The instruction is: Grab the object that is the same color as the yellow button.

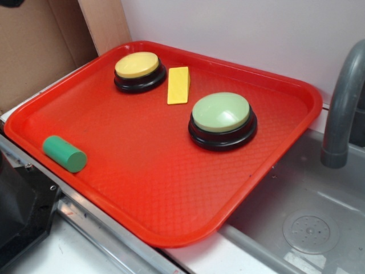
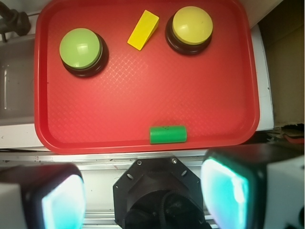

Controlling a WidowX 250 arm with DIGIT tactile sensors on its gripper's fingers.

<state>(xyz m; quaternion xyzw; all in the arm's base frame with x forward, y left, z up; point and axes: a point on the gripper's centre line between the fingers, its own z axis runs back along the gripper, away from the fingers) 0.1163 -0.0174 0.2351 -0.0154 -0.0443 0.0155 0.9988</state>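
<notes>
A small yellow wedge block [image 1: 178, 85] lies on the red tray [image 1: 142, 188], between the yellow button [image 1: 137, 65] on its black base and the pale green button [image 1: 220, 112]. In the wrist view the wedge [image 2: 143, 30] lies at the top middle, with the yellow button [image 2: 192, 25] to its right. My gripper [image 2: 145, 200] is open and empty, high above the robot base, off the tray's near edge. Its two pads [image 2: 64, 202] frame the bottom of the wrist view. The gripper does not show in the exterior view.
A green cylinder [image 1: 64, 153] lies on its side near the tray's front left edge; it also shows in the wrist view [image 2: 167, 134]. The pale green button shows there too [image 2: 80, 48]. A grey faucet [image 1: 344, 103] and sink [image 1: 308, 228] stand right of the tray. Cardboard [image 1: 40, 45] stands behind.
</notes>
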